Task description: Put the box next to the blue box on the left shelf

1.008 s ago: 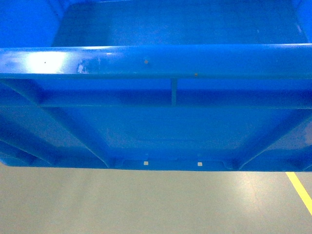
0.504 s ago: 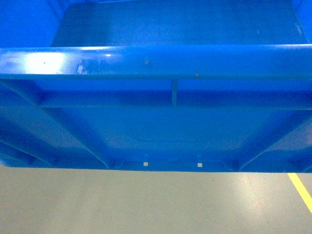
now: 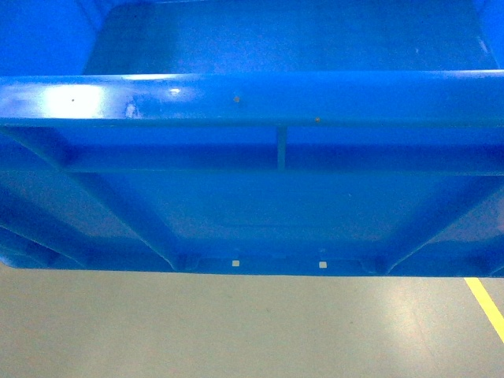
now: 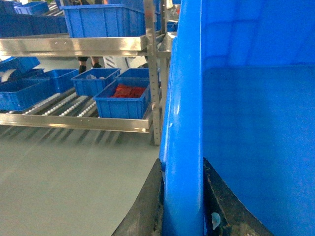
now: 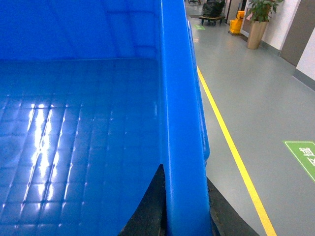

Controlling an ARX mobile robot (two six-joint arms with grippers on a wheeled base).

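The box (image 3: 260, 98) fills most of the head view, held above the grey floor (image 3: 236, 323), and it hides both arms there. Each wrist view shows 2 dark fingers straddling a side wall: the left gripper (image 4: 182, 206) and the right gripper (image 5: 184, 211) are clamped on the rim, fingertips cut off below. The left shelf (image 4: 74, 105) stands well apart, its far rollers probably blurred.

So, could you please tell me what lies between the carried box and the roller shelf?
Only bare grey floor lies between the box and the shelf, in the left wrist view.
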